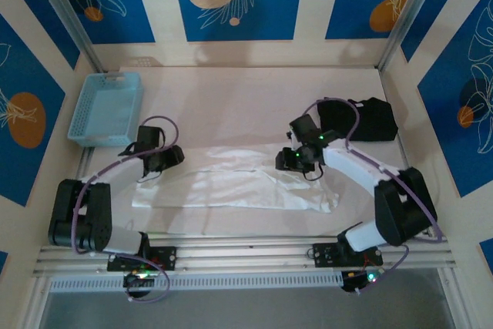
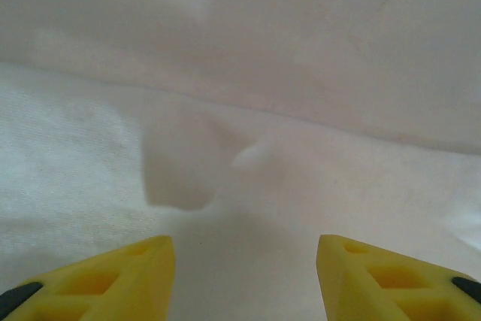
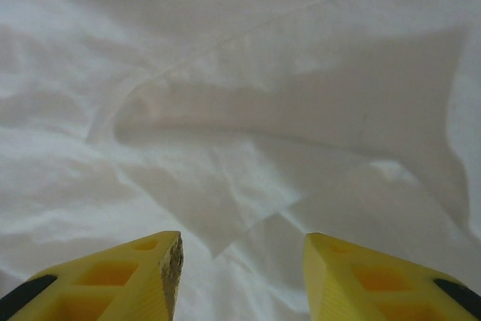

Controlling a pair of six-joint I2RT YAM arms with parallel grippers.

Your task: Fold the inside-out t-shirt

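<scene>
From above, the inside-out t-shirt (image 1: 239,188) lies flat on the table (image 1: 254,98) between the two arms as a long, narrow white band. Judging by that shape, it is already doubled lengthwise at least once. The crosswise folds that would turn the strip into a compact packet look not yet done, so the task seems about midway. Its long axis runs left to right, parallel to the near edge. Which end is collar and which hem I cannot tell at this resolution. The left claw (image 1: 159,162) sits over the far left end of the strip and the right claw (image 1: 296,161) over its far right part. A blue basket (image 1: 104,109) and a black folded garment (image 1: 368,119) lie well apart from the shirt.

In the left wrist view, the left claw (image 2: 244,264) is spread with nothing between its yellow fingers. Below it lies white cloth (image 2: 83,163) with a small raised pucker.

In the right wrist view, the right claw (image 3: 242,261) is likewise spread and empty, above overlapping layers of the shirt (image 3: 225,155) with a seam line crossing them.
</scene>
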